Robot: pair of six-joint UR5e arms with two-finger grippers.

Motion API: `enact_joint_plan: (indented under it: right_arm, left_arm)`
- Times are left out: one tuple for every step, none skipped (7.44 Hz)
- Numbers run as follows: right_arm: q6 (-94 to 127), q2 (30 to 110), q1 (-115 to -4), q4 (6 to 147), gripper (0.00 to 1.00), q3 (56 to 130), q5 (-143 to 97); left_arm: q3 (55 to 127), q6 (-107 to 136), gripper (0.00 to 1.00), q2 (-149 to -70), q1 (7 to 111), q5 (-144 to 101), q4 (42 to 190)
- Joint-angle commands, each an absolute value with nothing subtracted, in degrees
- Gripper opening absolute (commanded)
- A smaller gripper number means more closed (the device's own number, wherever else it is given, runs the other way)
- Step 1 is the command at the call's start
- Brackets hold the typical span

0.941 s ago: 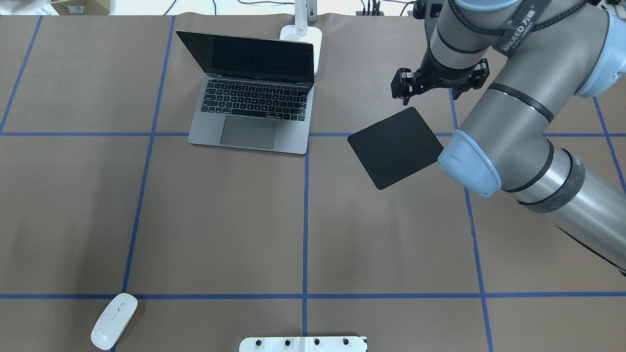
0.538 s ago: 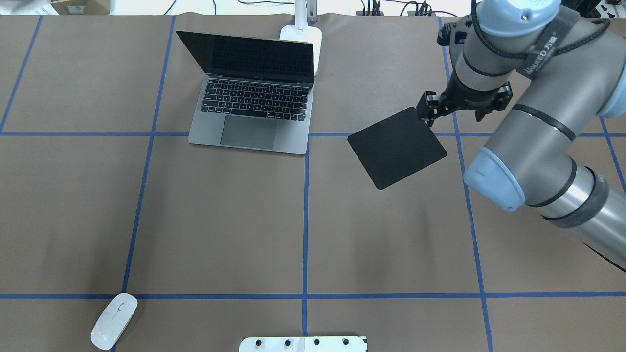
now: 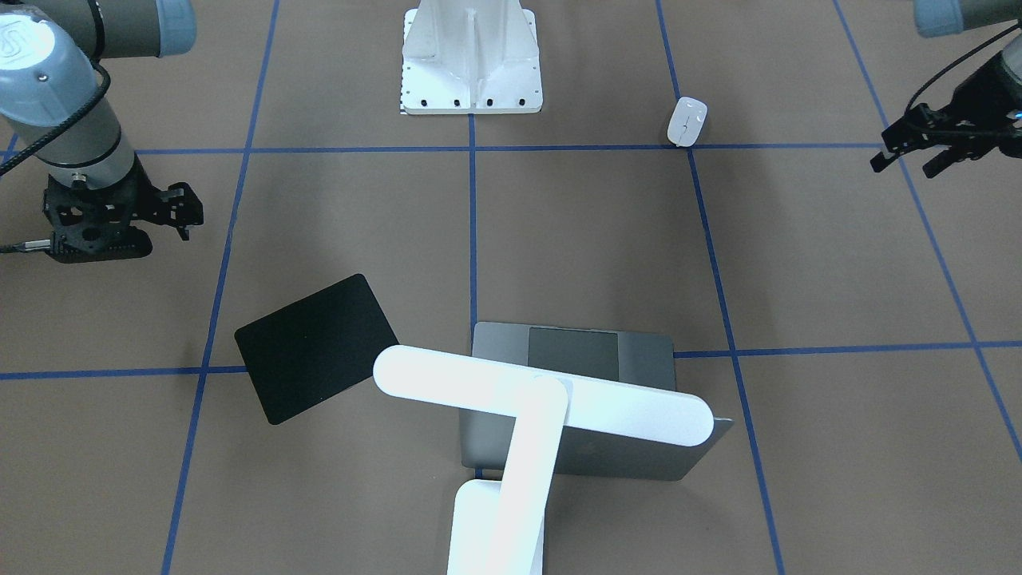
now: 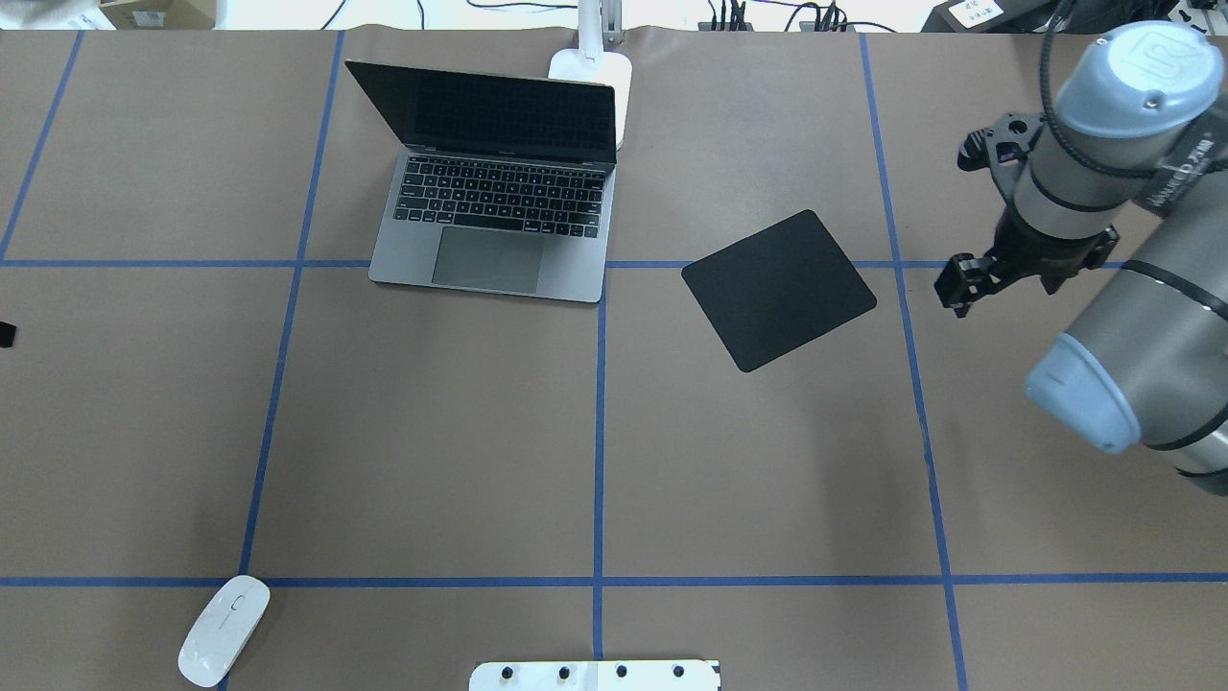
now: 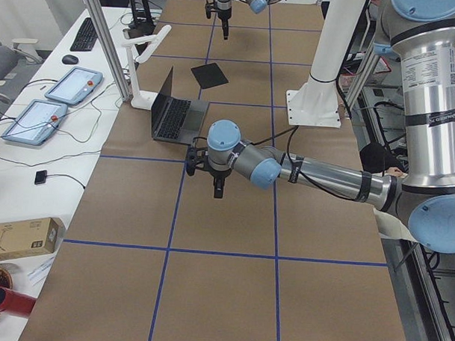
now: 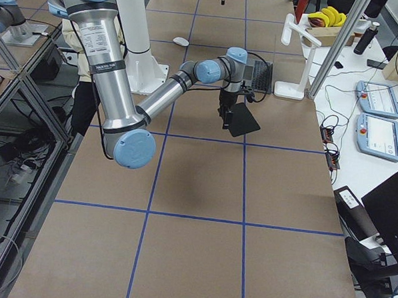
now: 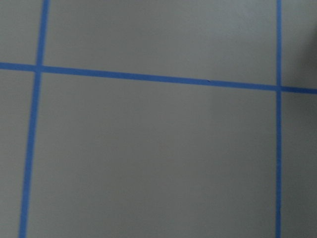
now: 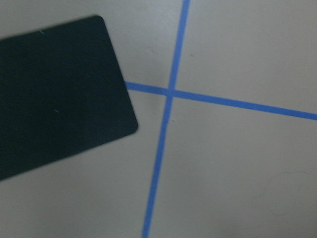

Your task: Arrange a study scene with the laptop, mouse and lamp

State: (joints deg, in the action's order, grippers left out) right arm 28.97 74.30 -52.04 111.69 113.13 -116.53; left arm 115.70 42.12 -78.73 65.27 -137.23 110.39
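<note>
The laptop [image 4: 499, 221] stands open at the far centre-left, screen dark; it also shows in the front-facing view [image 3: 575, 351]. The lamp [image 3: 543, 395] stands behind it, with its base [image 4: 595, 72] at the table's far edge. The mouse [image 4: 224, 629] lies alone at the near left and shows in the front-facing view [image 3: 687, 120]. My right gripper [image 4: 959, 288] hovers open and empty to the right of the black pad [image 4: 779, 290]. My left gripper [image 3: 901, 168] is open and empty, high over the table's left end, well away from the mouse.
The flat black pad [image 3: 317, 347] lies skewed right of the laptop, and its corner shows in the right wrist view [image 8: 54, 94]. The white ribbed pedestal [image 3: 471, 60] stands at the near centre edge. Blue tape lines grid the brown table.
My right arm has swung right and back toward the robot, from the black pad's far corner to beyond its right side. The pad, laptop, lamp and mouse have not moved.
</note>
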Motion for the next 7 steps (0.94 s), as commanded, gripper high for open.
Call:
enact_joint_plan:
  right_arm:
    - [19.2,78.6,-55.9,111.6,1.00,111.6,-118.4]
    - [14.2,78.7,-58.0,111.6,1.00,109.0,-120.3]
    - [10.1,78.8,-59.5,111.6,1.00,107.1,-120.7]
    - [7.1,78.9,-61.0,111.6,1.00,104.9,-120.8]
    - [4.4,78.8,-62.3,111.5,1.00,102.9,-121.5]
    - [0.7,78.8,-63.5,111.1,1.00,100.6,-123.6]
    - [0.0,78.8,-64.0,111.1,1.00,99.9,-124.0]
  left_arm:
    - [121.1,52.5,1.00,-78.9,52.8,-132.1,110.9]
    - [121.8,55.6,1.00,-78.9,48.3,-129.8,112.1]
    - [121.8,56.1,1.00,-78.9,44.5,-127.3,113.6]
    - [121.7,57.1,1.00,-78.9,40.9,-125.4,114.7]
    - [121.8,57.8,1.00,-78.9,37.0,-122.6,115.0]
    - [121.7,59.7,1.00,-78.8,32.0,-119.4,116.4]
    - [121.7,62.1,1.00,-78.8,26.9,-116.3,116.6]
